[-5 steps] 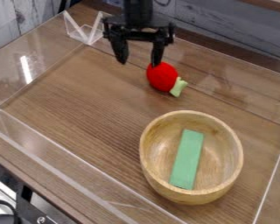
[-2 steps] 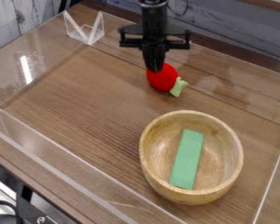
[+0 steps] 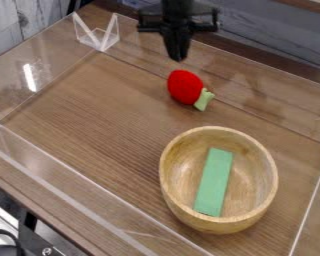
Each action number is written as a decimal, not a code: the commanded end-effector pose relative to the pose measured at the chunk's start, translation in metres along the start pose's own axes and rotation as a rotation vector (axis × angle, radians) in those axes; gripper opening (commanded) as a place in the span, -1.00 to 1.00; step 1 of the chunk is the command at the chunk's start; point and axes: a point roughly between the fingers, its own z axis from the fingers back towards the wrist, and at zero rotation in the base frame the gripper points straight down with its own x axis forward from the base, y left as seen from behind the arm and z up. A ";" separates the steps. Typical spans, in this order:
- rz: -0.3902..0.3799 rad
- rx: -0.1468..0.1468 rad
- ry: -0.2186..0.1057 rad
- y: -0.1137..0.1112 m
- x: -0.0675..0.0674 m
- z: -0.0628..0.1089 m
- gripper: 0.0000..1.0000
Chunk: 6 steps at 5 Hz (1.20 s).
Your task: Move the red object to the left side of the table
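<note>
Red object [image 3: 186, 86]: resting on the table [image 3: 89, 115], just above centre, pale green stub at its 4 o'clock side; nothing grips it.
Hand [image 3: 179, 52]: at 12 o'clock from the red object, clear above it, pointing down, fingers clenched together, empty.
Wooden bowl [image 3: 219, 180]: at 5 o'clock from the red object, well apart.
Green block [image 3: 215, 181]: lying flat inside the bowl.

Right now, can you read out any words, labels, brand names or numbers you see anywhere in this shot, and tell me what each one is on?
None: no readable text, label, brand, number or sign appears anywhere.
The red object, the green block, the wooden bowl, the table and the claw show no markings.
</note>
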 end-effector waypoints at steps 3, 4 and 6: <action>-0.039 0.017 -0.032 -0.003 -0.001 -0.017 1.00; 0.006 0.029 -0.023 -0.013 -0.006 -0.033 1.00; 0.098 0.047 -0.017 -0.018 -0.008 -0.054 -1.00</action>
